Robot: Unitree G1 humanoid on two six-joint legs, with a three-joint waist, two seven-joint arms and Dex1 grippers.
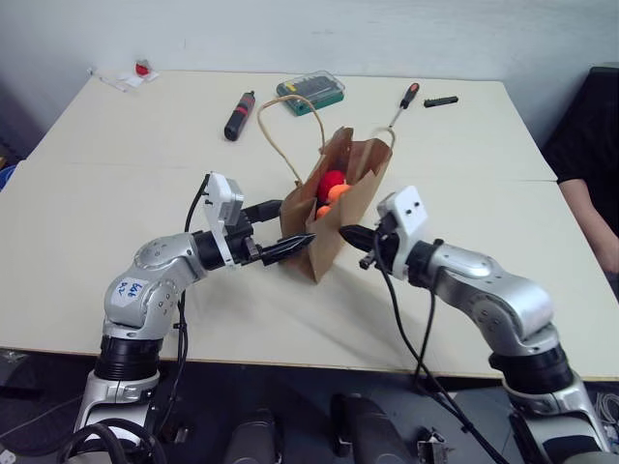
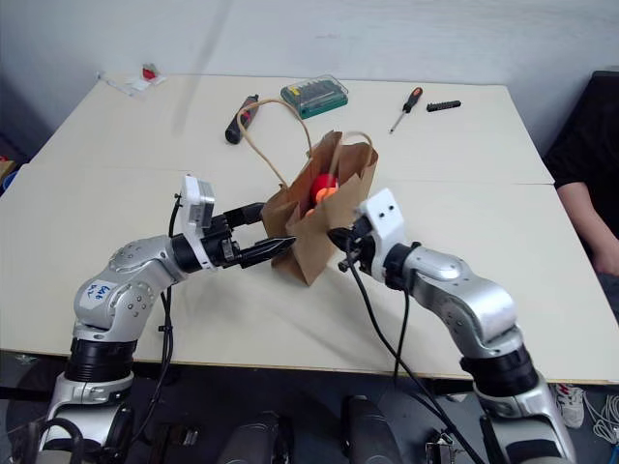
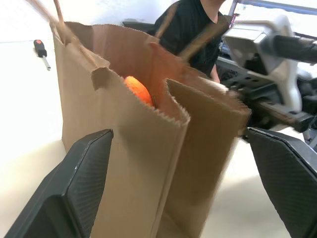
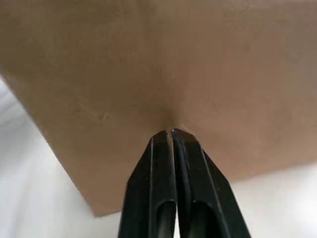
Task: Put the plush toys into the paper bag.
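The brown paper bag (image 1: pixel 356 193) stands upright mid-table with its loop handles up. Inside its open top lie the plush toys: the red one (image 1: pixel 332 180) and, just below it, two orange ones (image 1: pixel 338 193), one of which also peeks out in the left wrist view (image 3: pixel 137 89). My left gripper (image 1: pixel 295 223) is open, its fingers (image 3: pixel 74 188) straddling the bag's near left corner (image 3: pixel 133 163). My right gripper (image 1: pixel 345 233) is shut, its tips (image 4: pixel 171 134) pressed against the bag's right wall (image 4: pixel 173 64), where the paper dimples slightly. I cannot tell whether any paper is pinched.
Behind the bag lie a black-and-red tool (image 1: pixel 240 114), a green bit case (image 1: pixel 311 89), a red-handled screwdriver (image 1: pixel 406 100) and a black bit holder (image 1: pixel 440 101). A small red item (image 1: pixel 143 69) sits at the back left. A person (image 1: pixel 592 184) is at the table's right edge.
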